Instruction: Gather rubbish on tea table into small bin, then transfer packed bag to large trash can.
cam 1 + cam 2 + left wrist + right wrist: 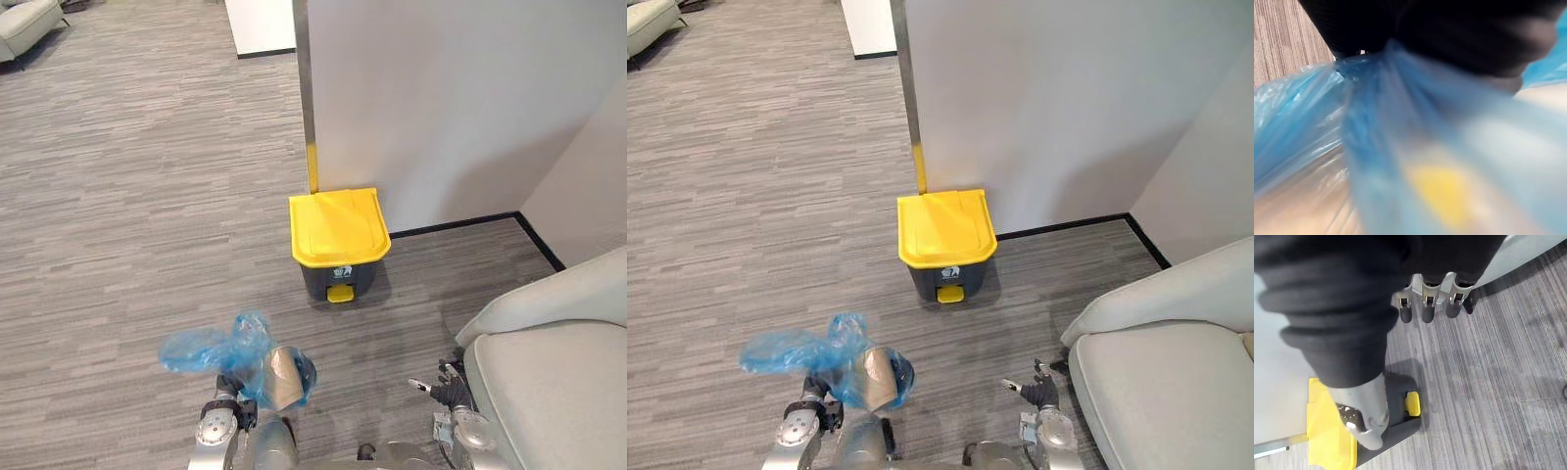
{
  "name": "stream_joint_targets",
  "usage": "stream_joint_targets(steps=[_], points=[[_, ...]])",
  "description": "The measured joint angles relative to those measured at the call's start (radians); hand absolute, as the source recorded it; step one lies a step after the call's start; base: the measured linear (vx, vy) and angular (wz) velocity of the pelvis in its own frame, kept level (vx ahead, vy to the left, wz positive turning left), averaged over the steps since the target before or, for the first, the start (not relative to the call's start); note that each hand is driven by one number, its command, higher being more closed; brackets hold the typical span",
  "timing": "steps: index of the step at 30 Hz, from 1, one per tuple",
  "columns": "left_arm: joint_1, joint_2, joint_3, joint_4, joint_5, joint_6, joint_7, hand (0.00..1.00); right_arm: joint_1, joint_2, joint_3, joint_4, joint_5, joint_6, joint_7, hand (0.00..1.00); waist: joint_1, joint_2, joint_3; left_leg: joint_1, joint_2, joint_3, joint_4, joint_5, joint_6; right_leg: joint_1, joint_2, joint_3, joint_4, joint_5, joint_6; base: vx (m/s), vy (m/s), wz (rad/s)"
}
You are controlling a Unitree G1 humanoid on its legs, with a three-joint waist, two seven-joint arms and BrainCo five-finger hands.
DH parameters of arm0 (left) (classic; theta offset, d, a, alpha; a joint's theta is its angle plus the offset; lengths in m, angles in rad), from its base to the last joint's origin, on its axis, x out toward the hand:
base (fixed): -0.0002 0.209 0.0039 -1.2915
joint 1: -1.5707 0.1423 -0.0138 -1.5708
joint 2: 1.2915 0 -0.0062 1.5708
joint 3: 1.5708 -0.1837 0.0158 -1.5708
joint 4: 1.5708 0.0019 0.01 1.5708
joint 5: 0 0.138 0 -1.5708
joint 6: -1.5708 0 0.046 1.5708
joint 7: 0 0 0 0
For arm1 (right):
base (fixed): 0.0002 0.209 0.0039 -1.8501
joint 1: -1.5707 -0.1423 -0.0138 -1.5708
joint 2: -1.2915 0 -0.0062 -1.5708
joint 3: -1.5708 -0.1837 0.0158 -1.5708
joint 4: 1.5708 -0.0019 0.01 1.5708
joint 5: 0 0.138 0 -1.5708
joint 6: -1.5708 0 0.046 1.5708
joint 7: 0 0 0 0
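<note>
At left hand, gripped: translucent blue plastic rubbish bag, short and left of shut yellow-lidded grey pedal bin; right hand fingers relaxed, empty

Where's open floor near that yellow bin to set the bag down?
Yes. Bare carpet lies between the blue bag held by the left hand and the yellow-lidded bin, wider still to the bin's left. Tighter on the right, where wall and sofa hem in a strip by the open right hand.
</note>
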Motion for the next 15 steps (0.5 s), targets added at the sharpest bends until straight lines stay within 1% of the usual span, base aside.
stream_joint_targets(steps=[1, 2, 3, 4, 5, 6, 7, 8, 9, 10, 11, 12, 13, 14, 15], points=[[0.000, -0.002, 0.000, 0.001, 0.000, 0.000, 0.000, 1.00, -0.009, -0.004, -0.017, 0.014, 0.001, 0.000, -0.001, 0.00, -0.002, 0.014, -0.005, 0.019, -0.032, -0.015, -0.200, 0.060, -0.034, 0.011, 0.000, 0.011, -0.006, -0.013, 0.025, 0.31, 0.230, -0.34], [-0.002, -0.002, 0.000, 0.009, 0.000, 0.000, 0.000, 1.00, -0.014, -0.011, -0.018, 0.024, 0.002, 0.000, -0.002, 0.00, -0.001, 0.030, -0.009, 0.031, -0.043, -0.032, -0.248, 0.165, -0.011, 0.013, 0.002, 0.028, -0.003, -0.024, 0.042, 0.33, 0.237, -0.38], [-0.005, 0.010, 0.011, 0.035, -0.001, -0.001, 0.002, 1.00, -0.033, -0.005, -0.013, 0.051, 0.009, 0.003, -0.001, 0.00, 0.000, 0.000, -0.010, 0.053, -0.073, -0.011, -0.261, 0.159, 0.023, 0.024, -0.021, 0.056, -0.013, -0.032, 0.059, 0.33, 0.210, -0.27], [-0.019, 0.018, 0.019, 0.044, 0.000, -0.001, 0.003, 1.00, -0.037, -0.006, -0.016, 0.050, 0.009, -0.001, -0.003, 0.00, -0.004, -0.019, -0.010, 0.041, -0.093, -0.005, -0.234, 0.124, 0.042, 0.029, -0.042, 0.069, -0.026, -0.044, 0.081, 0.33, 0.193, -0.18], [-0.023, 0.018, 0.018, 0.052, 0.000, 0.000, 0.002, 1.00, -0.038, -0.011, -0.017, 0.050, 0.009, 0.000, -0.004, 0.00, -0.004, -0.020, -0.009, 0.033, -0.093, 0.003, -0.208, 0.101, 0.051, 0.029, -0.050, 0.072, -0.021, -0.050, 0.091, 0.31, 0.187, -0.15], [-0.025, 0.017, 0.018, 0.062, 0.000, 0.000, 0.002, 1.00, -0.040, -0.018, -0.017, 0.051, 0.009, 0.000, -0.002, 0.00, -0.002, -0.019, -0.010, 0.032, -0.095, 0.019, -0.164, 0.053, 0.061, 0.031, -0.061, 0.089, 0.000, -0.059, 0.103, 0.30, 0.215, -0.32], [-0.020, 0.018, 0.018, 0.064, 0.000, 0.000, 0.002, 1.00, -0.045, -0.018, -0.016, 0.051, 0.007, 0.000, -0.002, 0.00, -0.003, -0.020, -0.010, 0.053, -0.107, 0.034, -0.150, 0.013, 0.069, 0.022, -0.076, 0.111, 0.062, -0.072, 0.125, 0.30, 0.228, -0.34], [-0.018, 0.019, 0.017, 0.069, 0.000, 0.001, 0.001, 1.00, -0.045, -0.018, -0.016, 0.052, 0.007, 0.000, -0.001, 0.00, -0.005, -0.020, -0.010, 0.069, -0.113, 0.042, -0.156, -0.003, 0.071, 0.005, -0.086, 0.125, 0.118, -0.078, 0.136, 0.29, 0.205, -0.25], [-0.012, 0.025, 0.009, 0.070, 0.000, 0.002, 0.002, 1.00, -0.047, -0.017, -0.015, 0.054, 0.004, -0.001, 0.001, 0.00, -0.008, -0.021, -0.010, 0.110, -0.135, 0.053, -0.174, -0.030, 0.070, -0.052, -0.106, 0.136, 0.273, -0.074, 0.165, 0.30, 0.163, -0.08], [-0.012, 0.030, 0.001, 0.070, 0.000, 0.002, 0.001, 1.00, -0.046, -0.017, -0.015, 0.057, 0.001, -0.001, 0.002, 0.00, -0.009, -0.020, -0.010, 0.130, -0.145, 0.055, -0.182, -0.041, 0.078, -0.083, -0.117, 0.136, 0.357, -0.058, 0.194, 0.37, 0.143, -0.02], [-0.011, 0.043, -0.010, 0.070, 0.000, 0.002, 0.002, 1.00, -0.042, -0.016, -0.012, 0.076, -0.005, -0.001, 0.004, 0.00, -0.013, -0.021, -0.010, 0.173, -0.159, 0.055, -0.198, -0.056, 0.094, -0.140, -0.135, 0.135, 0.510, -0.034, 0.234, 0.39, 0.085, 0.09], [-0.011, 0.055, -0.023, 0.070, 0.000, 0.002, 0.004, 1.00, -0.039, -0.016, -0.008, 0.088, -0.006, 0.001, 0.004, 0.00, -0.019, -0.020, -0.010, 0.210, -0.163, 0.053, -0.201, -0.070, 0.097, -0.186, -0.141, 0.122, 0.604, -0.049, 0.206, 0.34, 0.030, 0.12], [-0.009, 0.059, -0.022, 0.070, 0.000, 0.002, 0.005, 1.00, -0.038, -0.015, -0.005, 0.087, -0.006, 0.002, 0.005, 0.00, -0.024, -0.019, -0.010, 0.228, -0.163, 0.051, -0.202, -0.073, 0.096, -0.206, -0.139, 0.115, 0.629, -0.061, 0.184, 0.35, -0.019, 0.26], [-0.008, 0.061, -0.022, 0.069, 0.000, 0.002, 0.006, 1.00, -0.038, -0.014, -0.003, 0.084, -0.008, 0.001, 0.005, 0.00, -0.036, -0.018, -0.010, 0.258, -0.162, 0.040, -0.207, -0.083, 0.101, -0.247, -0.131, 0.088, 0.644, -0.085, 0.143, 0.35, -0.068, 0.37], [-0.017, 0.069, -0.021, 0.067, 0.000, 0.002, 0.007, 1.00, -0.038, -0.015, -0.004, 0.077, -0.014, 0.001, 0.004, 0.00, -0.045, -0.020, -0.011, 0.276, -0.159, 0.024, -0.211, -0.089, 0.099, -0.300, -0.111, 0.075, 0.624, -0.102, 0.113, 0.34, -0.092, 0.42]])
